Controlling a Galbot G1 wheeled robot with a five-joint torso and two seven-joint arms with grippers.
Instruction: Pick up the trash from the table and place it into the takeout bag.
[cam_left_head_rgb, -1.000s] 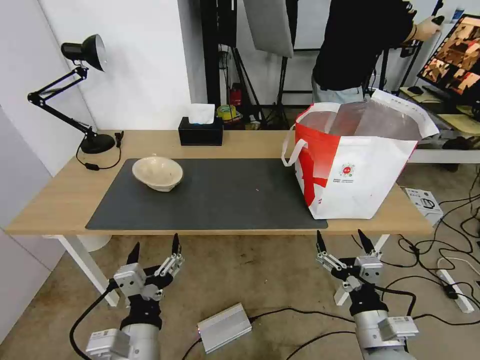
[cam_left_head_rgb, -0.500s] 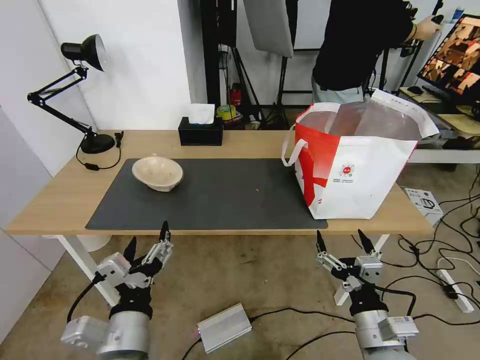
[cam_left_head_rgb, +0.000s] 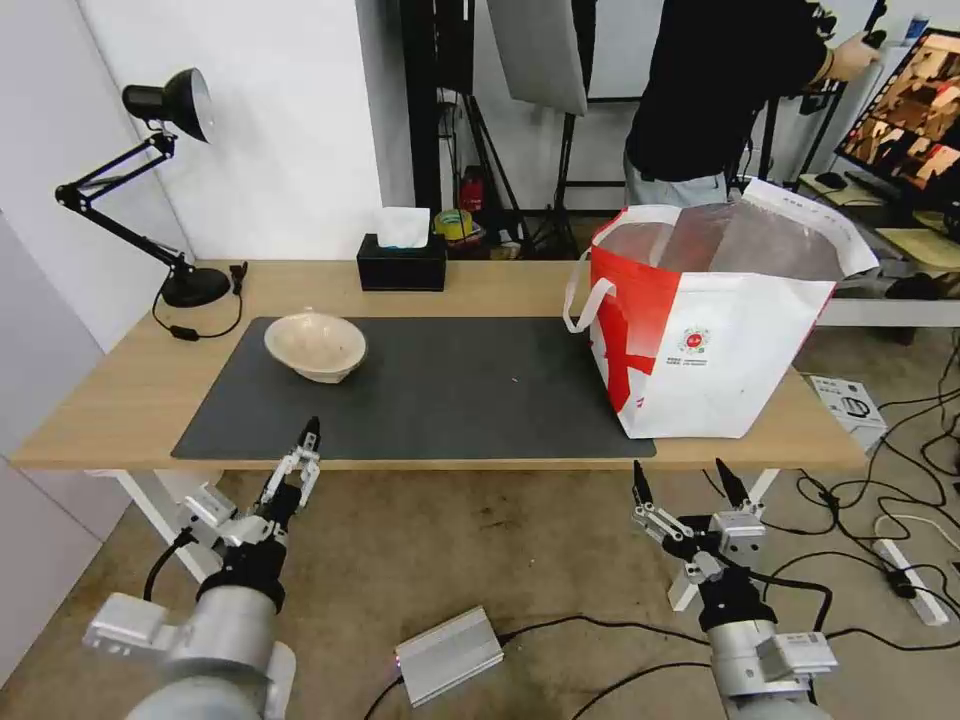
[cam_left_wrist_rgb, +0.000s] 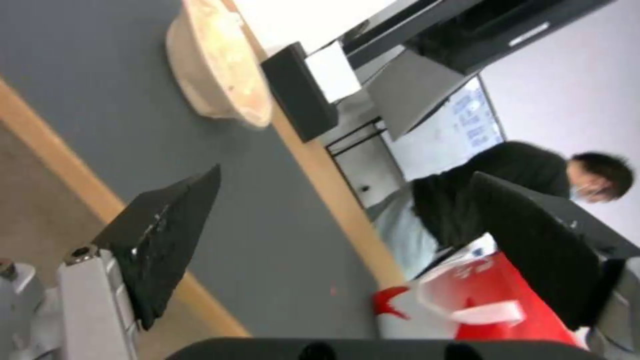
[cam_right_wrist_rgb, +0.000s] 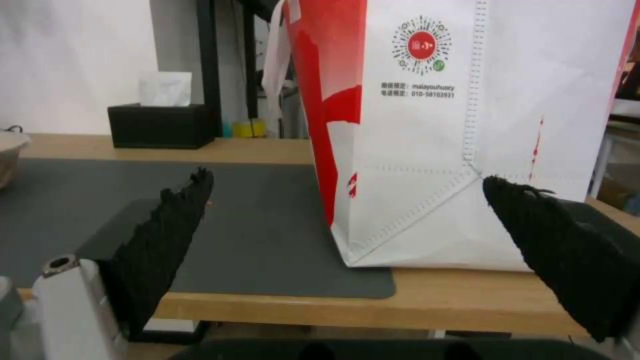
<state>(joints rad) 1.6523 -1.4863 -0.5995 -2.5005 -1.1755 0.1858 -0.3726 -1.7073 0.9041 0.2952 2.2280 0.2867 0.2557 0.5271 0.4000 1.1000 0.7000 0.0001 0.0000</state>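
The trash in sight is a beige shallow pulp bowl (cam_left_head_rgb: 315, 345) (cam_left_wrist_rgb: 220, 65) on the left part of the dark mat, on the light-wood table (cam_left_head_rgb: 120, 400). The red-and-white takeout bag (cam_left_head_rgb: 700, 320) (cam_right_wrist_rgb: 433, 125) (cam_left_wrist_rgb: 480, 305) stands open at the table's right end, showing its foil lining. My left gripper (cam_left_head_rgb: 285, 472) (cam_left_wrist_rgb: 345, 174) is open, turned on its side at the table's front edge, short of the bowl. My right gripper (cam_left_head_rgb: 678, 468) (cam_right_wrist_rgb: 348, 176) is open, held low in front of the table below the bag.
A black tissue box (cam_left_head_rgb: 402, 262) (cam_right_wrist_rgb: 160, 125) sits at the back edge and a black desk lamp (cam_left_head_rgb: 170, 180) at the back left. On the floor lie a silver box (cam_left_head_rgb: 448, 655) and cables. A person stands behind the bag.
My left arm has risen and swung forward and left, twisting the gripper so one fingertip now reaches the table's front edge. The right arm, bowl and bag have not moved.
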